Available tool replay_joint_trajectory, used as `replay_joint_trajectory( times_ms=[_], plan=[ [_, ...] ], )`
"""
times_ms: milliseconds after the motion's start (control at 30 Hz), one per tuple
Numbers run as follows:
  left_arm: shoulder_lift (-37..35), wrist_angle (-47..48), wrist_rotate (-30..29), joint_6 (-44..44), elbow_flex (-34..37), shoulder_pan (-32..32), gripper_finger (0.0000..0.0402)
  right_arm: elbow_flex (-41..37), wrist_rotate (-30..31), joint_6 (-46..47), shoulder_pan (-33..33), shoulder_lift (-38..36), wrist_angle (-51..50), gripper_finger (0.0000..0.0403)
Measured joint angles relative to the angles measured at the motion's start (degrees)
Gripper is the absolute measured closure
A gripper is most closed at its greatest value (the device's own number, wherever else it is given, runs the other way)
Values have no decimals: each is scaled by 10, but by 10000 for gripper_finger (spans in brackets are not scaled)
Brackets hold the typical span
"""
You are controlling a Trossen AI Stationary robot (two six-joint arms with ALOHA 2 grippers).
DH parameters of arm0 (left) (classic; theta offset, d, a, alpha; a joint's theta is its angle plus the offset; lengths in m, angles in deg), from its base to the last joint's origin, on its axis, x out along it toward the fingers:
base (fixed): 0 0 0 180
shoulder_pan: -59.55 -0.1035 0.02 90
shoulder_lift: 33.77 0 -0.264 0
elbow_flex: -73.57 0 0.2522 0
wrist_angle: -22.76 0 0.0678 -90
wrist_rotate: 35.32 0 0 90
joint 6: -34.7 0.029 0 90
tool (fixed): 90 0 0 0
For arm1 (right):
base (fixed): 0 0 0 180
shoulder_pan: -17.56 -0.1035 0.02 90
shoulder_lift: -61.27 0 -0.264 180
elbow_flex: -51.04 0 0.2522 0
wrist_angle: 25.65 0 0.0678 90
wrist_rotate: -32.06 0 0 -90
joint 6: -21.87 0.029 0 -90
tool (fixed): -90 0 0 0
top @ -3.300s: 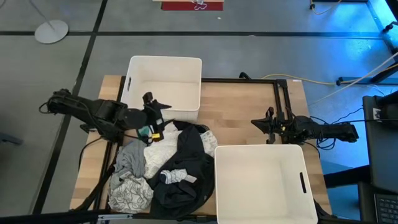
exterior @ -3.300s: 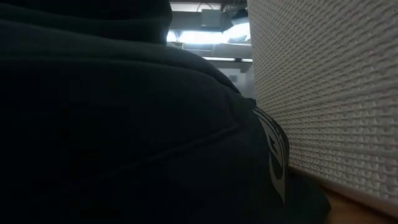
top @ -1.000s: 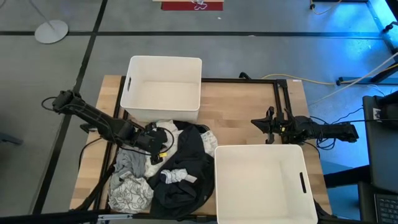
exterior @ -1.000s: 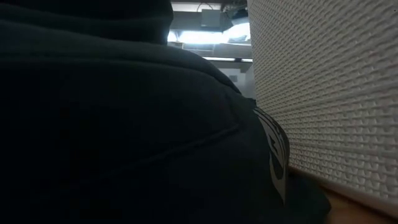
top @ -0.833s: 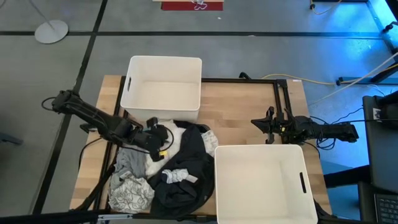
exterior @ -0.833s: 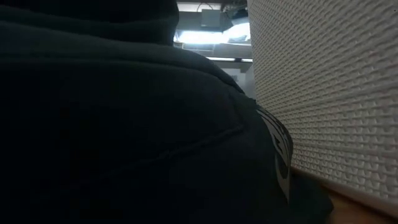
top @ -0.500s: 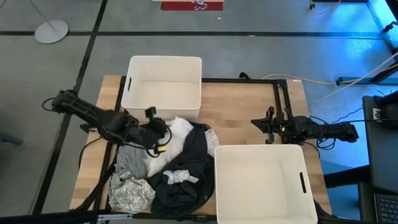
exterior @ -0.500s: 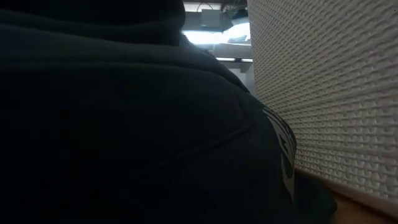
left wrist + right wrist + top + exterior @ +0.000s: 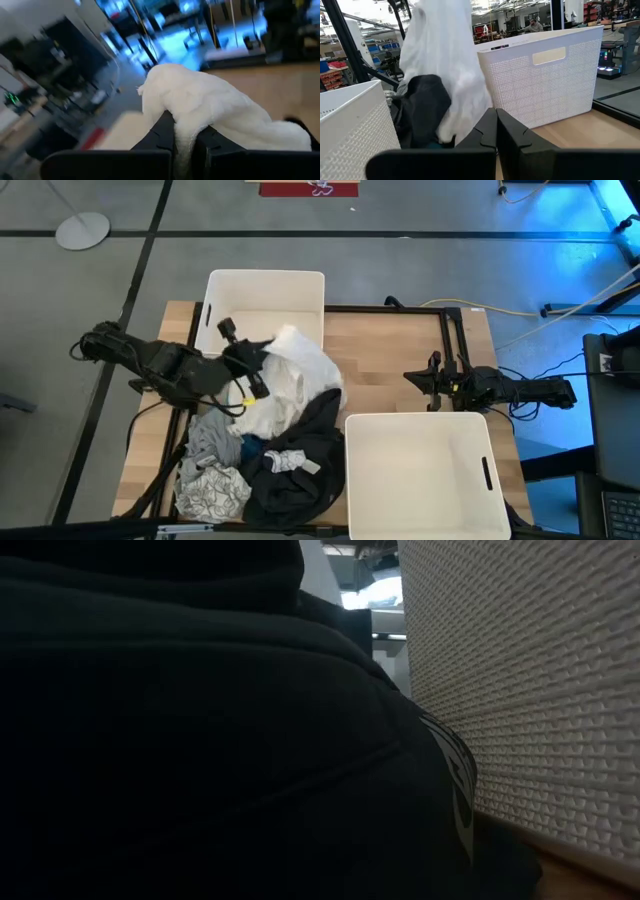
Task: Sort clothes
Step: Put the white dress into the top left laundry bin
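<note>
My left gripper [image 9: 258,366] is shut on a white garment [image 9: 295,375] and holds it above the pile, near the far bin's near wall. In the left wrist view the white garment [image 9: 210,105] bulges over my two fingers. The rest of the clothes lie in a pile at the table's near left: a black garment [image 9: 305,460], a grey one [image 9: 205,442], a white one with grey print [image 9: 210,492] and a bit of teal [image 9: 250,448]. My right gripper [image 9: 412,378] is shut and empty, resting low over the table at the right. My left gripper pinches a bunched part of the white garment [image 9: 184,131] between its two fingers. The cloth humps up over the fingertips [image 9: 165,127] and drapes down beyond them. Its upper part is lifted clear. Its lower end [image 9: 262,420] lies on the pile, slack.
A white bin [image 9: 265,290] stands at the table's far left and a second white bin [image 9: 420,480] at the near right. In the low view the black garment [image 9: 200,740] blocks most of the picture beside the bin wall [image 9: 520,690]. Bare wood [image 9: 385,345] lies between the bins.
My left gripper has risen out of the pile and moved toward the far bin, drawing the white garment up with it. The garment's upper part is lifted and spread out, while its lower end stays on the pile. The black garment has shifted slightly.
</note>
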Motion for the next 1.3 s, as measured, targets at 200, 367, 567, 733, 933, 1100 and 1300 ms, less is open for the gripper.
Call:
replay_joint_trajectory(
  times_ms=[200,367,567,733,933,1100,1300],
  plan=[
    [0,-177,-26,207,-5,-2,390,0,0,0,0,0,0,400],
    [0,-338,-30,373,-5,-2,387,0,0,0,0,0,0,400],
    [0,-606,-10,623,-5,-2,389,0,0,0,0,0,0,400],
    [-2,-814,47,807,-6,-5,382,0,0,0,0,0,0,400],
    [-24,-873,144,897,-6,-20,381,0,0,0,0,0,0,400],
    [-43,-879,208,918,-6,-71,384,0,0,0,0,0,2,400],
    [-56,-879,221,910,-6,-168,380,0,0,0,0,0,8,400]
  ],
)
